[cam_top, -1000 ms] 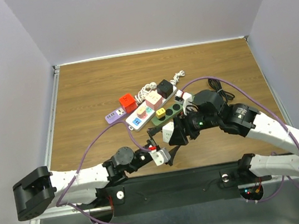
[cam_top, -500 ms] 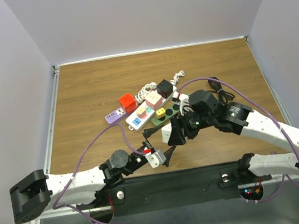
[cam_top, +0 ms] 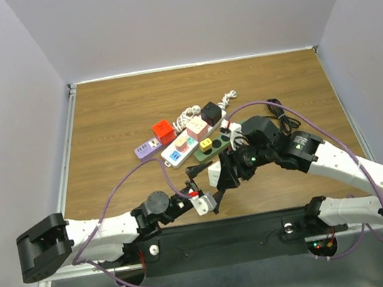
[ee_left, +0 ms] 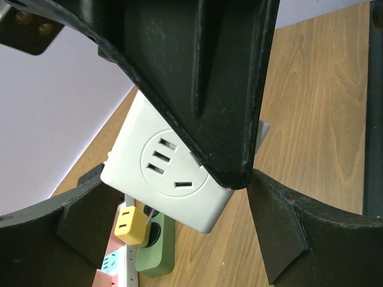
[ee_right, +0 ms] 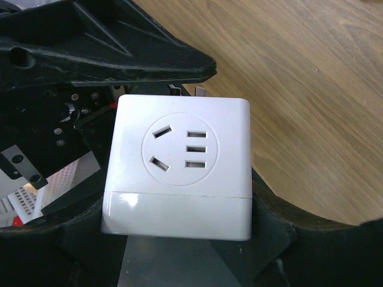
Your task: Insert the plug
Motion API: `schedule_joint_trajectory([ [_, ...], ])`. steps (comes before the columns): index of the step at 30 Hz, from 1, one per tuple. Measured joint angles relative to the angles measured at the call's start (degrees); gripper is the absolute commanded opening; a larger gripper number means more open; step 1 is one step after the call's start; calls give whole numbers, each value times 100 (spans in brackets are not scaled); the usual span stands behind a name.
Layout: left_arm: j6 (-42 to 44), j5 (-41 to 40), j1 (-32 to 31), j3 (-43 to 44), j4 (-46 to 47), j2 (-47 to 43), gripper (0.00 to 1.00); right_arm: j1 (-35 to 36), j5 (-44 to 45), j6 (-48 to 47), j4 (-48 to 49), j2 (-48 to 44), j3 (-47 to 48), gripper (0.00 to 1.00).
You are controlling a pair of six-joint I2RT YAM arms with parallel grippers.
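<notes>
The plug (ee_right: pixel 179 161) is a white cube with a round socket face and metal prongs at its far side. My right gripper (ee_right: pixel 179 230) is shut on it, one black finger on each side. In the top view the plug (cam_top: pixel 215 177) hangs just above the table's near middle. My left gripper (cam_top: pixel 209 200) sits right beside it, near the table's front edge. In the left wrist view the plug (ee_left: pixel 170 173) lies ahead of my left gripper (ee_left: pixel 191 239), whose jaws stand open and empty, and one right finger (ee_left: pixel 197 89) partly covers it.
A green power strip (cam_top: pixel 214 147) with a yellow plug (cam_top: pixel 206 143) lies just beyond the grippers. Beside it are a white strip (cam_top: pixel 180 147), a red cube (cam_top: pixel 163 130), a purple adapter (cam_top: pixel 146 148), a black cube (cam_top: pixel 211 112) and white cords. A purple cable (cam_top: pixel 122 183) crosses the table.
My right gripper has carried the plug slightly nearer and leftward, toward the left gripper. The left gripper drew back a little, then returned, jaws still open.
</notes>
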Motion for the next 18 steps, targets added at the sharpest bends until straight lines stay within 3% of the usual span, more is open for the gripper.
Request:
schedule_joint_trajectory([
  [13,103,11,0,0,11,109,94,-17,-195,-105,-79,149,-22,0],
  [18,140,76,0,0,7,22,89,-17,-203,-107,-109,146,-31,0],
])
